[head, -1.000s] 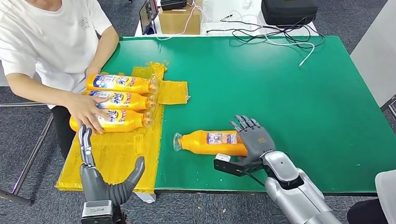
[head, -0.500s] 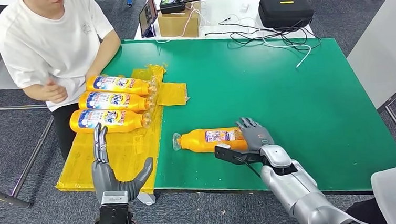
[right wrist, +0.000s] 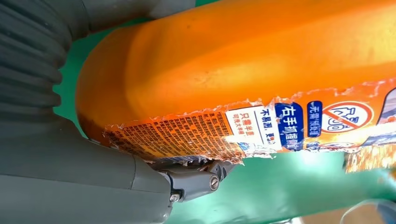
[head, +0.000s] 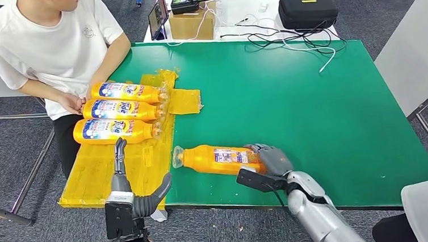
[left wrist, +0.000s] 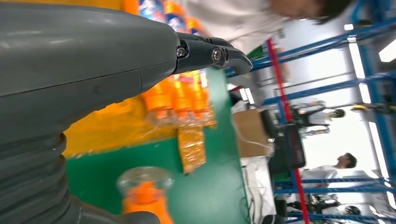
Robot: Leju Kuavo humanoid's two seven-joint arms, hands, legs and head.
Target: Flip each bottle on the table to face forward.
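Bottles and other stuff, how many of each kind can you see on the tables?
Orange bottles: 4, three on the yellow sheet, one by the right hand
Cardboard boxes: 1
Black cases: 2
Total: 7

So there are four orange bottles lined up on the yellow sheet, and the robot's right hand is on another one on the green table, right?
Nearly. The head view shows three bottles on the yellow sheet, not four. The rest is right: the right hand is on another orange bottle lying on the green table.
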